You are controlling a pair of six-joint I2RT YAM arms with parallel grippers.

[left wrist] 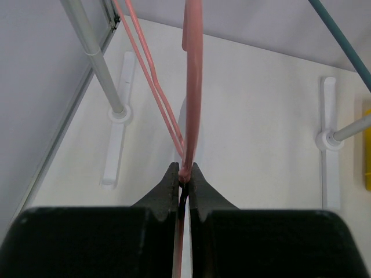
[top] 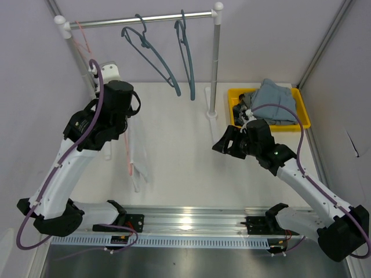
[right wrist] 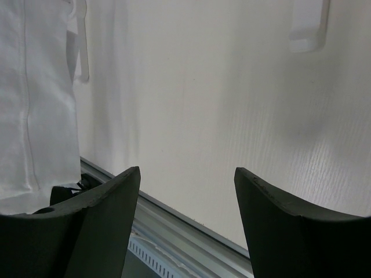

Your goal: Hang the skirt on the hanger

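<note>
My left gripper (top: 126, 117) is shut on a pink hanger (top: 128, 159); in the left wrist view the jaws (left wrist: 185, 174) pinch its pink wire (left wrist: 193, 87). A white skirt (top: 139, 165) hangs from the hanger below the gripper, its hem above the table. The hanger's upper end (top: 83, 36) reaches up near the left end of the rail (top: 145, 20). My right gripper (top: 220, 145) is open and empty, to the right of the skirt and apart from it. In the right wrist view its jaws (right wrist: 186, 179) gape over bare table, with the skirt (right wrist: 35, 98) at the left edge.
Two teal hangers (top: 153, 55) (top: 186, 55) hang on the rail. A rack post (top: 215, 63) stands at the back centre. A yellow bin (top: 302, 107) with grey clothes (top: 272, 99) sits at the back right. A metal rail (top: 185, 223) runs along the near edge.
</note>
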